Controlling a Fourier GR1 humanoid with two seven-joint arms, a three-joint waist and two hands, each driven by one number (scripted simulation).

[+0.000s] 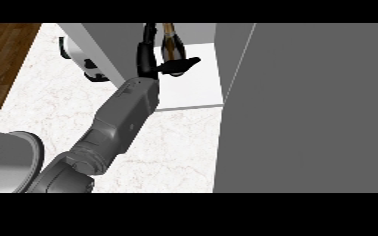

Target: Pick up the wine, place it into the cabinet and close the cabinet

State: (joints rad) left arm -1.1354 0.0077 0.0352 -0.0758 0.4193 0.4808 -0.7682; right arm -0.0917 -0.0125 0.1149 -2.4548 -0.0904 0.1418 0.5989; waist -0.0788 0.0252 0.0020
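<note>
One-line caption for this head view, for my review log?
A hand holds the wine bottle inside the open cabinet, its grey door swung out at the right.

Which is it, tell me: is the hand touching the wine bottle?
Touching. The head view shows the hand curled round the wine bottle inside the open cabinet.

Left hand [151, 55] curled, arm outstretched

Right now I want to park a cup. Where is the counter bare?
Bare marble counter lies between the forearm and the grey cabinet door. The cabinet shelf is bare below the robot hand. Crowded: the shelf's back, by the wine bottle.
</note>
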